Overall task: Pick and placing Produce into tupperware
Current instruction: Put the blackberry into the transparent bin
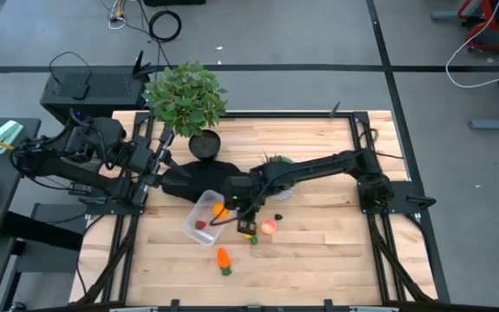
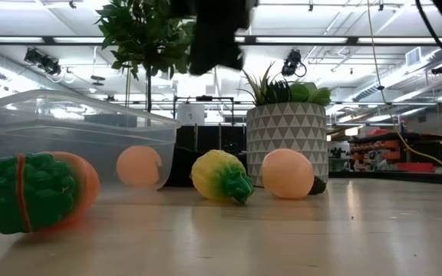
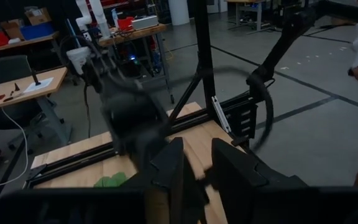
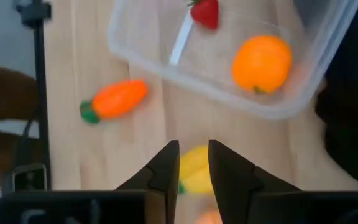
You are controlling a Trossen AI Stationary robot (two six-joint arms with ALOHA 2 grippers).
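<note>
The clear tupperware (image 1: 197, 203) lies on the wooden table with a round orange (image 4: 261, 64) and a tiny red strawberry (image 4: 205, 12) inside. Beside its right end, the yellow piece with the green stem (image 2: 221, 178) and the pink-red fruit (image 2: 286, 173) rest on the table. The carrot (image 1: 223, 258) lies nearer the front edge. My right gripper (image 4: 193, 152) hangs above the yellow piece, slanting down, its fingers a narrow gap apart with nothing between them. My left gripper (image 3: 196, 163) waits at the table's left edge, raised, narrowly open and empty.
A leafy potted plant (image 1: 186, 97) stands at the far left. A white patterned pot with a small plant (image 2: 286, 142) stands behind the fruits. The table's near right half is bare wood (image 1: 336, 260). Black frame rails run along the table's sides.
</note>
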